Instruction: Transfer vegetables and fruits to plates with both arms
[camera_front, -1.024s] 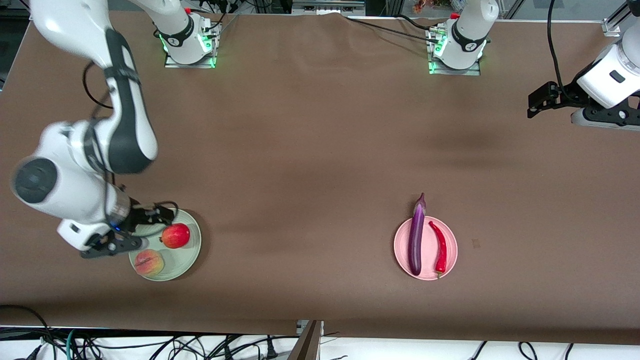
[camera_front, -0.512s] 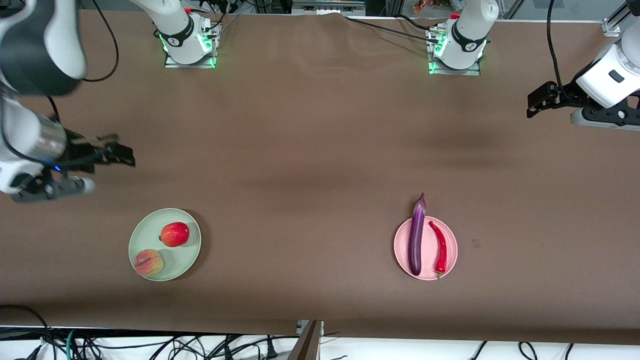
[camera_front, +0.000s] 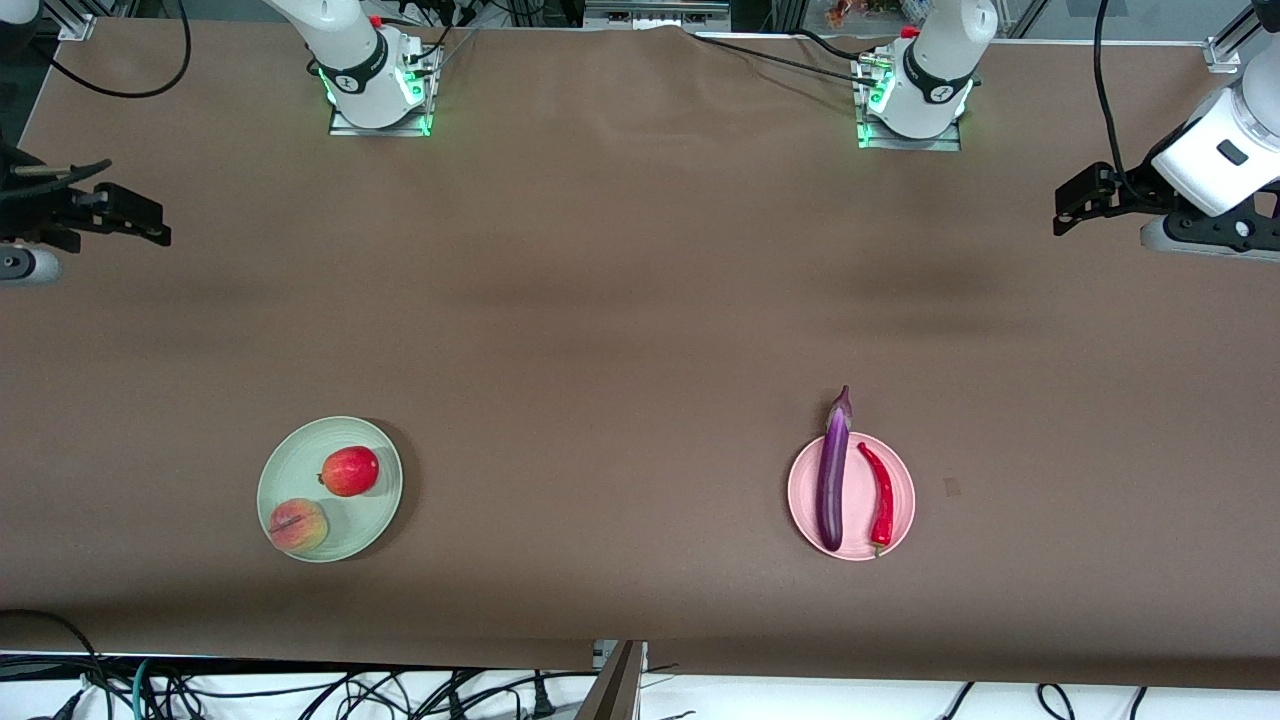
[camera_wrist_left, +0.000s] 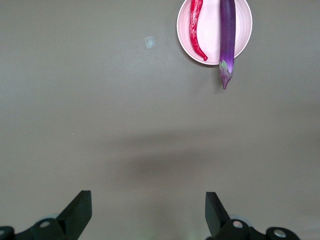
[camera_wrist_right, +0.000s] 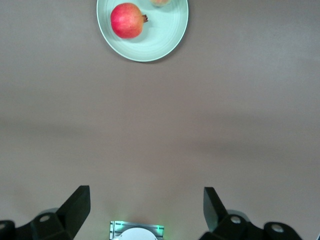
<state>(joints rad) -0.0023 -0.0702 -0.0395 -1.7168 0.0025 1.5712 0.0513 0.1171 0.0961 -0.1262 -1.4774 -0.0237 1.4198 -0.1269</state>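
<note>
A high front camera looks down across the whole brown table (camera_front: 620, 300), facing both robot bases. Each wrist camera looks straight down from well above the table. The left wrist view shares the pink plate (camera_wrist_left: 185, 25) (camera_front: 900, 500) with the front view; the right wrist view shares the green plate (camera_wrist_right: 165, 40) (camera_front: 290, 460).

You see peach (camera_wrist_right: 160, 2) cut by right wrist view's edge. Pink plate (camera_wrist_left: 240, 30), chili (camera_wrist_left: 195, 25), eggplant (camera_wrist_left: 227, 35) cropped in left wrist view. Both arms mostly out of frame.
</note>
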